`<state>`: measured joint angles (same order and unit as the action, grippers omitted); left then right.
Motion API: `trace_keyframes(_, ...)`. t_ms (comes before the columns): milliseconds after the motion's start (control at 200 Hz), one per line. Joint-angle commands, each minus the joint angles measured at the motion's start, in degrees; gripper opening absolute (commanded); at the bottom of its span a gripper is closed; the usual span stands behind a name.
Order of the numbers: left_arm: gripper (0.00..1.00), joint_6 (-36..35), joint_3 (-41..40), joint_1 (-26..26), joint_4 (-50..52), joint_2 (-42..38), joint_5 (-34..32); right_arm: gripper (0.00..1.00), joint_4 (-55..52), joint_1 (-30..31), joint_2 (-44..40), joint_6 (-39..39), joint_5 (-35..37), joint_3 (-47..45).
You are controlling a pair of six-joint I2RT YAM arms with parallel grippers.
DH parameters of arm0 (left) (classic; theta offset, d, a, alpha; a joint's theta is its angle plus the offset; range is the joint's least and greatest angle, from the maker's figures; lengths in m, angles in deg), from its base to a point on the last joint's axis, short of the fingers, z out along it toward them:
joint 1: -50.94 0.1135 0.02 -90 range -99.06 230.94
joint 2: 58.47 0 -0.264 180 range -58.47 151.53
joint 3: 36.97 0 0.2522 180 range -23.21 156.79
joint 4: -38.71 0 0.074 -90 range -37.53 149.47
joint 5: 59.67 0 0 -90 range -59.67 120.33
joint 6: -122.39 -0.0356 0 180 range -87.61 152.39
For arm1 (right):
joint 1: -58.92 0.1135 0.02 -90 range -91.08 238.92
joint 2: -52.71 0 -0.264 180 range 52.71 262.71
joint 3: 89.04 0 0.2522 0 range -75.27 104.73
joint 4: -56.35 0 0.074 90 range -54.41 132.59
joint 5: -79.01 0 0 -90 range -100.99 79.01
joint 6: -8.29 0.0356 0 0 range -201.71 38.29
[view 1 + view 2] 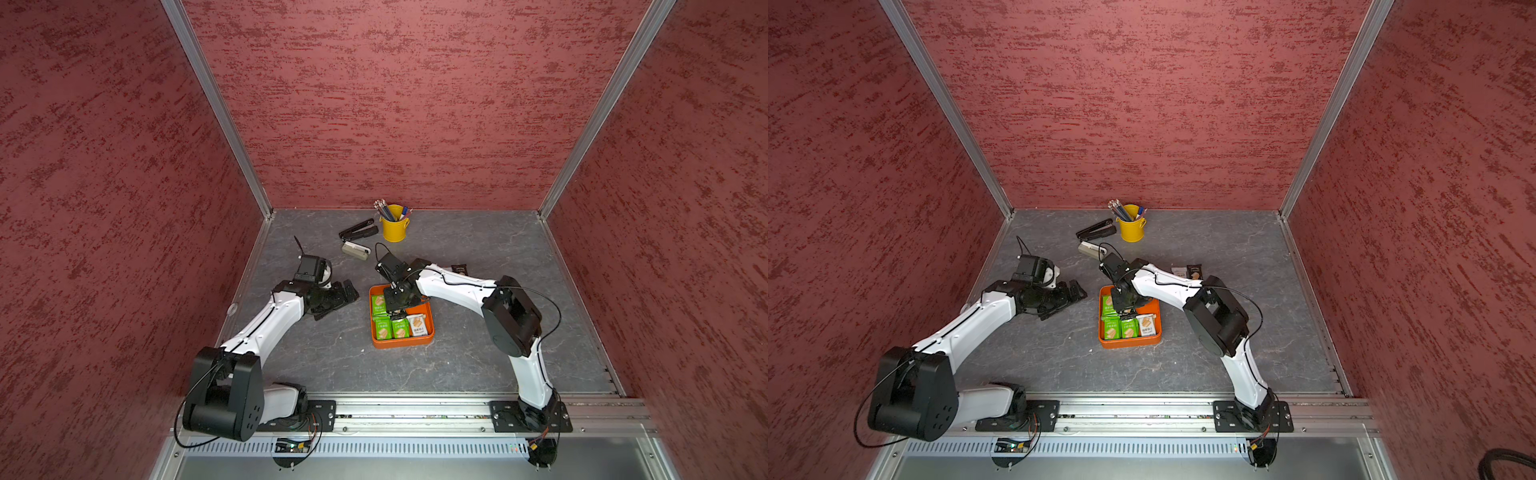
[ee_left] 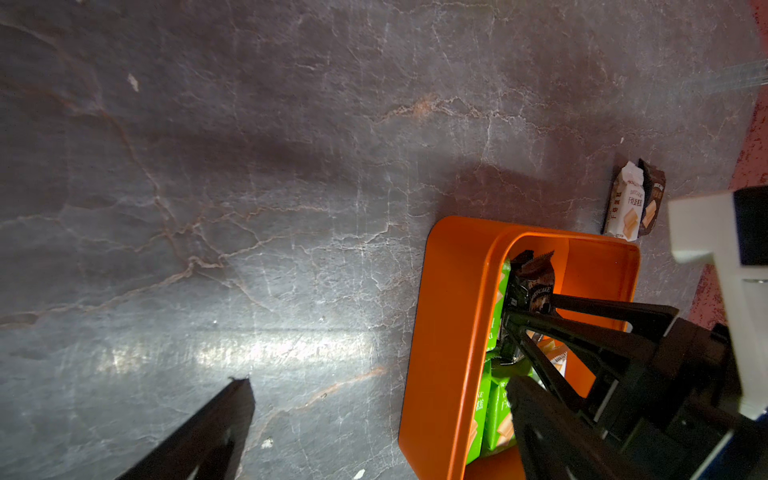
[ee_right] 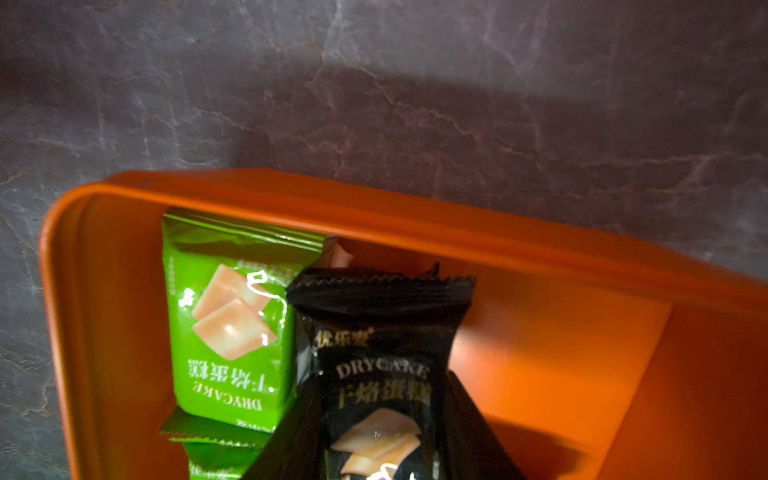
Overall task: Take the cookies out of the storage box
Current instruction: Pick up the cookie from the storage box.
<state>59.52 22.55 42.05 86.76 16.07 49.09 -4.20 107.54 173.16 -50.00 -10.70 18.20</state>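
Observation:
The orange storage box (image 1: 430, 332) (image 1: 1159, 328) lies mid-table. Inside it are several green cookies packets (image 1: 384, 328) (image 3: 226, 332) and a white one (image 1: 417, 325). My right gripper (image 1: 397, 309) (image 3: 380, 457) reaches down into the box, shut on a black cookies packet (image 3: 382, 357) (image 2: 534, 286), one finger on each side of it. Two more packets, white (image 2: 625, 208) and dark (image 2: 653, 203), lie on the table just beyond the box, behind the right arm (image 1: 1194, 271). My left gripper (image 1: 345, 301) (image 2: 380, 382) stands open and empty, low by the box's left wall (image 2: 449, 332).
A yellow pencil cup (image 1: 394, 226), a black stapler (image 1: 358, 230) and a grey-white device (image 1: 356, 250) stand at the back of the table. Red walls close in the left, right and far sides. Grey tabletop lies in front of the box.

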Motion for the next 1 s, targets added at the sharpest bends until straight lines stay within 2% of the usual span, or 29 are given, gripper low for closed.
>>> trace_keyframes(0,1.0,-0.7,0.0,0.5,-0.7,-1.0,-0.6,0.36,-1.1,0.4,-0.4,-0.1,2.0,1.4)
trace_keyframes(386,1.0,1.7,0.6,0.4,-2.2,1.2,2.1,0.35,-0.7,0.4,-8.7,-0.1,2.0,-2.0)
trace_keyframes(561,1.0,3.3,3.4,-2.6,-2.9,3.3,1.3,0.35,-2.5,0.0,-12.8,-0.6,5.8,-3.7)
trace_keyframes(816,1.0,4.1,8.8,-8.4,-2.7,7.6,-1.1,0.35,-5.1,-3.9,-16.6,-4.6,10.0,-5.0)
trace_keyframes(997,1.0,5.4,11.5,-10.3,-2.8,11.0,-1.7,0.35,-6.6,-9.7,-17.8,-8.9,10.3,-5.8)
